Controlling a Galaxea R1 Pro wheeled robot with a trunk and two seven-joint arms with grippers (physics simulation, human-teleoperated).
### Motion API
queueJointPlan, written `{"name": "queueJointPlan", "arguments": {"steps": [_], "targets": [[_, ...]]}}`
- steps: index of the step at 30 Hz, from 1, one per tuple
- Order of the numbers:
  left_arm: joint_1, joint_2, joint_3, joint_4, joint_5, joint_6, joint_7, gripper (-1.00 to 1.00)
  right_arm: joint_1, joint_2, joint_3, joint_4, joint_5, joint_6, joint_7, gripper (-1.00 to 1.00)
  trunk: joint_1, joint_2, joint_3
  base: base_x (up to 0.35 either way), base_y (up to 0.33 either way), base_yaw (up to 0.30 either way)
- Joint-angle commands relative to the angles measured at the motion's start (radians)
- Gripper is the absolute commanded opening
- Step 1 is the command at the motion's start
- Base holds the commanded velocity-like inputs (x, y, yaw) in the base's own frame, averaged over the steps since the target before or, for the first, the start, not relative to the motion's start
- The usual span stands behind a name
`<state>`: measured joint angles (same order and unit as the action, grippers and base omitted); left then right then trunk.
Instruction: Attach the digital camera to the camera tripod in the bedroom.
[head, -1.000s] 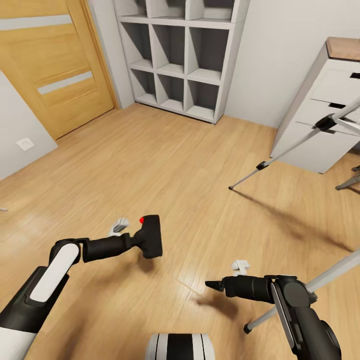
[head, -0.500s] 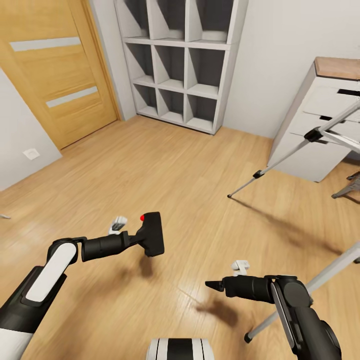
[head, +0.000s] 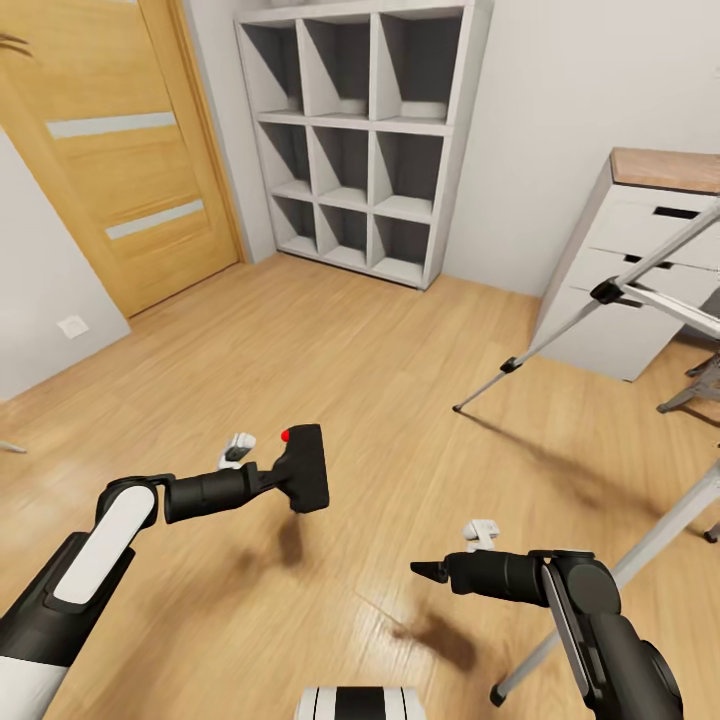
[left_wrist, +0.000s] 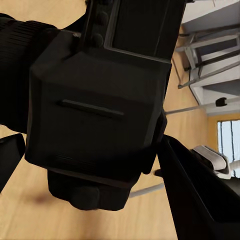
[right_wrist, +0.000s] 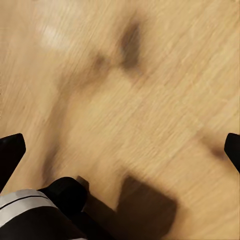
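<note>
Bedroom floor (head: 330, 340) is showing as light wood planks, glossy, with soft shadows; pale walls, a wooden door (head: 120, 160) at 10 o'clock, white cube shelves (head: 365, 140) at 12 o'clock, a wood-topped white desk (head: 640, 260) at 2 o'clock. The camera tripod (head: 620, 290) is standing at 2 to 4 o'clock: thin silver-grey metal legs, black joints and feet; head is out of view. Judgement: tall, stiff, likely tippy if bumped, so steadying a leg near a joint seems wise. The left gripper (head: 290, 478) is clamping the digital camera (head: 303, 470) above the floor near centre frame, fingers gripping its lower body; left wrist view is showing a matte black, hard boxy shell (left_wrist: 95, 115). Judgement: light, rigid, smooth-sided, somewhat slippery; the flat sides are the best hold, away from the red button (head: 285, 436). The right gripper (head: 430, 572) is hanging empty at 5 o'clock, fingertips wide apart in the right wrist view.
</note>
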<state>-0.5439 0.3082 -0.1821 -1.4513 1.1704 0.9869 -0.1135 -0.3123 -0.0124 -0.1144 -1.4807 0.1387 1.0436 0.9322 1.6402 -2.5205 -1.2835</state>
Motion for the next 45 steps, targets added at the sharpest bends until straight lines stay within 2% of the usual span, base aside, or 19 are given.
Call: {"name": "queueJointPlan", "arguments": {"steps": [1, 15, 28, 35, 37, 42, 45], "targets": [[-0.001, 0.000, -0.001, 0.000, -0.010, 0.001, -0.010, -1.00, -0.001, 0.000, -0.001, -0.001, 0.011, 0.004, 0.011, 1.00, -0.001, 0.000, 0.003, 0.000, 0.000, 0.000], [0.000, -0.001, -0.004, -0.001, -0.012, 0.001, 0.047, -1.00, -0.001, 0.000, -0.002, -0.001, 0.010, 0.004, 0.013, 1.00, -0.007, 0.003, 0.057, 0.000, 0.000, 0.000], [0.000, -0.001, -0.004, 0.008, -0.012, 0.001, 0.057, -1.00, -0.001, 0.000, -0.005, -0.001, 0.009, 0.004, 0.015, 1.00, -0.013, 0.006, 0.108, 0.000, 0.000, 0.000], [-0.001, -0.004, -0.005, 0.036, -0.007, 0.000, 0.056, -1.00, -0.001, -0.001, -0.028, -0.001, 0.002, 0.004, 0.017, 1.00, -0.016, 0.008, 0.135, 0.000, 0.000, 0.000], [-0.001, -0.022, -0.005, 0.068, -0.010, 0.000, 0.056, -1.00, -0.001, -0.001, -0.031, -0.001, 0.001, 0.004, 0.018, 1.00, -0.017, 0.008, 0.142, 0.000, 0.000, 0.000], [-0.001, -0.051, -0.004, 0.083, -0.011, -0.003, 0.058, -1.00, -0.001, -0.001, -0.030, -0.003, 0.001, 0.004, 0.018, 1.00, -0.019, 0.010, 0.162, 0.000, 0.000, 0.000], [-0.001, -0.071, -0.004, 0.108, -0.011, -0.029, 0.057, -1.00, -0.001, -0.002, -0.031, -0.006, 0.001, 0.004, 0.018, 1.00, -0.020, 0.010, 0.173, 0.000, 0.000, 0.000]]}}
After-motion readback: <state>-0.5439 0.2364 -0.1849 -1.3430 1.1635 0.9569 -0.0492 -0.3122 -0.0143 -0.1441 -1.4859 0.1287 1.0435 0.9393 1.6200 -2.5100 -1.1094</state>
